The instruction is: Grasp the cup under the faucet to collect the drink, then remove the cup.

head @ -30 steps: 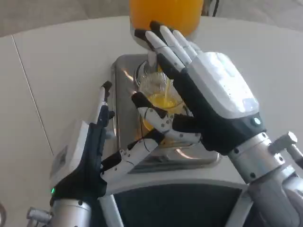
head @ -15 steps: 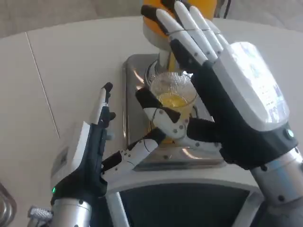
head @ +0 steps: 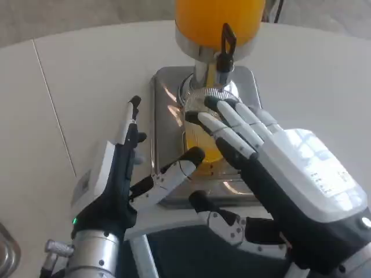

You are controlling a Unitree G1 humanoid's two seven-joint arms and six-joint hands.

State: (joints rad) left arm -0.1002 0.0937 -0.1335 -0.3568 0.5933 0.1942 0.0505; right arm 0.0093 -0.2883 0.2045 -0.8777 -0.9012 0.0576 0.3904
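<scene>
Standing under the faucet [head: 223, 49], the cup [head: 203, 124] lies just beyond the right hand [head: 272, 174], whose fingers are spread. The left hand [head: 124, 179] is spread too, holding nothing.

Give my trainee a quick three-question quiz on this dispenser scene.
1. True or false: the clear ribbed plastic cup stands on the shiny metal drip tray.
2. What colour is the drink in the cup?
3. Which hand has its fingers over the cup: A) left hand B) right hand?

Key: 1 true; 2 orange; 3 B. The black tap lever sits under the orange drink tank.
</scene>
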